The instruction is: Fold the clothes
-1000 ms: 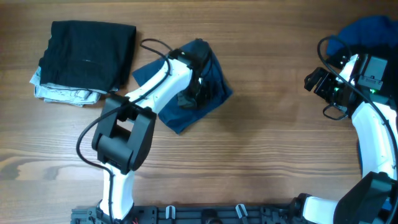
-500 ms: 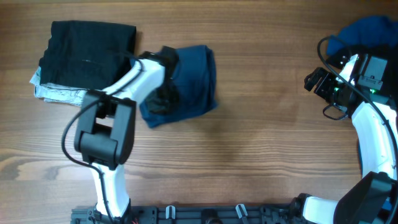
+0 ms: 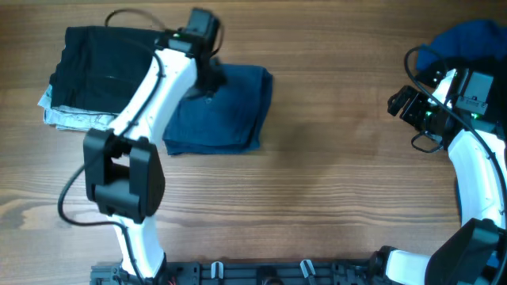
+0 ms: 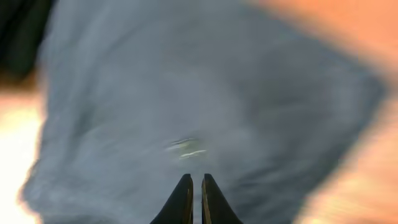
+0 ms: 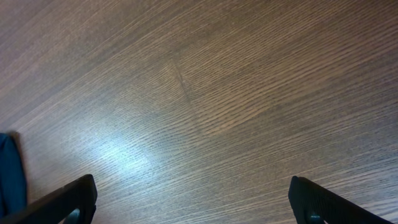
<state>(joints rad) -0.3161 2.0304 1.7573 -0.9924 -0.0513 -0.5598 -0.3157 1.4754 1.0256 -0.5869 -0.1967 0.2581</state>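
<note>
Jaws of left gripper (image 4: 194, 186) pressed together — navy trousers (image 4: 186, 93) just beyond

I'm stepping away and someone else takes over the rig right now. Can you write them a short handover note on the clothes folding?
Left gripper: shut, nothing seen between its fingers, above the folded navy-blue denim-like garment. Its wrist view is blurred.
Right gripper: open and empty, over the bare wooden table.
Done: the navy garment lies folded flat beside the stack at the left, a folded black garment on a pale patterned one.
Left: the royal blue cloth heap at the far right edge looks unfolded. The navy piece probably goes on the stack.
</note>
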